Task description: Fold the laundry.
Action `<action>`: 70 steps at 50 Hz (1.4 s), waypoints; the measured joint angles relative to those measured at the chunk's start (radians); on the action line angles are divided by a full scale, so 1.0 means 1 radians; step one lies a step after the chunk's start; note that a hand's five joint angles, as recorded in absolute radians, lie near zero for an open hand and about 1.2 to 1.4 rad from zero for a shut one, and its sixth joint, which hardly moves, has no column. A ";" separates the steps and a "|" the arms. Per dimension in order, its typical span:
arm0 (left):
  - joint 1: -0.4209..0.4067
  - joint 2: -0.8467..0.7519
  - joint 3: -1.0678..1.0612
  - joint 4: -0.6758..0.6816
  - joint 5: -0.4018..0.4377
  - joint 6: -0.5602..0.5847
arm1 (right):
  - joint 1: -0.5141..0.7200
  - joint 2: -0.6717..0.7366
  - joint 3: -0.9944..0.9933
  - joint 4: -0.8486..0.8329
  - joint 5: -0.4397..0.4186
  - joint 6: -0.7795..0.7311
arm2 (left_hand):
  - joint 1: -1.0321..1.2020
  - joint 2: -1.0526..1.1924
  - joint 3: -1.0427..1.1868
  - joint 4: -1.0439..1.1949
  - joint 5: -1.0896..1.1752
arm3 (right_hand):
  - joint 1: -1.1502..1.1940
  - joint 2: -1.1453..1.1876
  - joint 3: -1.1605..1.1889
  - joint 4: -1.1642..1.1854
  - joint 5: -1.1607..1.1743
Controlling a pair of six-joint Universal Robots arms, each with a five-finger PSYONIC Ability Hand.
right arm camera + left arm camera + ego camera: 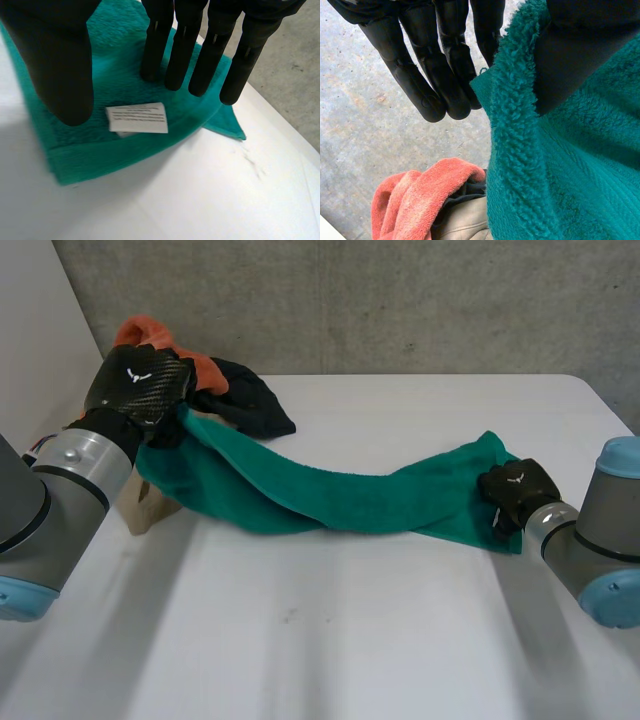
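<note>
Left hand [140,380] pinches, right hand [518,490] presses one green towel [330,498].

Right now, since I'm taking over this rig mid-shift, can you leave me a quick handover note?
Left hand: pinching one end of the green towel, lifted off the table.
Right hand: open, pressing the towel's other end, by its white label, onto the table.
Orange cloth and black cloth are heaped by the left hand.
Done: nothing folded. Left: fold towel, then the rest.
</note>
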 measured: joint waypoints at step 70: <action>0.048 -0.124 -0.004 -0.376 0.029 0.099 | -0.067 -0.080 -0.332 0.956 -0.107 -0.189 | 0.000 0.000 0.000 0.000 0.000 | 0.435 0.492 0.498 0.507 0.471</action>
